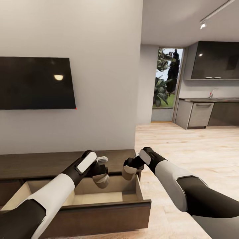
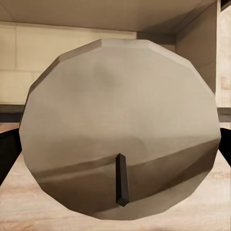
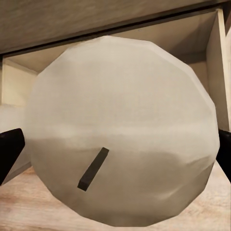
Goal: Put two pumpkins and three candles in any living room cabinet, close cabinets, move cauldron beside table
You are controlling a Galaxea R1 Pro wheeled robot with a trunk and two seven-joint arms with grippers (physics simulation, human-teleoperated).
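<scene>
Head view: the robot faces the cabinet (image 1: 49,162), the long low dark-brown unit under a wall-mounted TV (image 1: 35,83), with its right-hand drawer (image 1: 99,207) pulled well out and its pale beige inside showing bare. Both arms reach forward over that open drawer. The left gripper (image 1: 100,179) hangs above the middle of the drawer, closed around a pale beige candle (image 1: 101,181), and the right gripper (image 1: 127,172) holds a second beige candle (image 1: 127,173) above the drawer's right end, near the side wall. Both are poised there, I judge, so the 2 candles can be let go straight into the compartment. No pumpkin, cauldron or coffee table shows here; a kitchen (image 1: 205,113) lies beyond on the right.

Left wrist view: the candle (image 2: 120,125) appears end-on as a faceted pale round face with a short dark wick (image 2: 121,180), the dark fingers (image 2: 7,154) pressing it at either side. The drawer's beige back wall (image 2: 29,57) is behind it.

Right wrist view: the other candle (image 3: 120,130) shows the same way, wick (image 3: 94,168) slanting, clamped between dark fingers (image 3: 8,151) at both edges, with the drawer's inner walls (image 3: 214,62) behind.

Releasing looks like the step in hand. A third candle and both pumpkins appear to remain, and the drawer must be shut afterwards.
</scene>
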